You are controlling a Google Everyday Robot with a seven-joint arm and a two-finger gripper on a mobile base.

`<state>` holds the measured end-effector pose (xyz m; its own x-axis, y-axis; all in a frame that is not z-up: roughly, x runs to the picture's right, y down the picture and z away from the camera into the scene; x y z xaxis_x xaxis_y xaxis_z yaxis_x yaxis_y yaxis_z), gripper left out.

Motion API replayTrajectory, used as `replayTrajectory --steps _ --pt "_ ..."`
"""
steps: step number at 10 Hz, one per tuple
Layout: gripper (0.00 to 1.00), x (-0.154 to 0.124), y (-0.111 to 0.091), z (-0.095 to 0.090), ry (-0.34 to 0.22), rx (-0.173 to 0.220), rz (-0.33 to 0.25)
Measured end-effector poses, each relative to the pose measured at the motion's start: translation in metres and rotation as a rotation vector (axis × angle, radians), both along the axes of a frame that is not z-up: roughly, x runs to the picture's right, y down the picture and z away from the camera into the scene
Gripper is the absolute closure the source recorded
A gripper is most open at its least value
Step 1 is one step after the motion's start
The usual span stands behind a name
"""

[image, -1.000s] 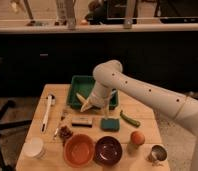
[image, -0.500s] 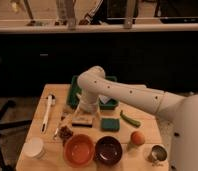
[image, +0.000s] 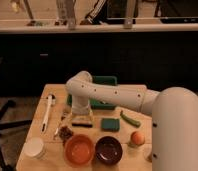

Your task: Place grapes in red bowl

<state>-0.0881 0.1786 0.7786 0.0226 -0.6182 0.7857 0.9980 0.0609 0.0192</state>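
One cluster of grapes [image: 67,133] lies on the surface [image: 54,98] just beyond the left rim of the red bowl [image: 79,149]. The hand [image: 81,120] hangs beyond the bowl's far rim, close beside the grapes, spread wide and holding nothing. A second ago it was back over the green tray [image: 109,79]. A dark bowl [image: 108,150] sits just right of the red bowl, with a green sponge [image: 111,124] just beyond it and an orange [image: 137,137] farther right.
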Motion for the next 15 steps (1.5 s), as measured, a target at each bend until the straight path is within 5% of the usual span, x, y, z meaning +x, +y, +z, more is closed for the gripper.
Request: replayTrajectory --steps 9,15 --pt "0.20 -0.054 0.045 0.008 -0.036 -0.083 -0.101" --pt "0.20 -0.055 0.046 0.008 -0.037 -0.084 -0.102"
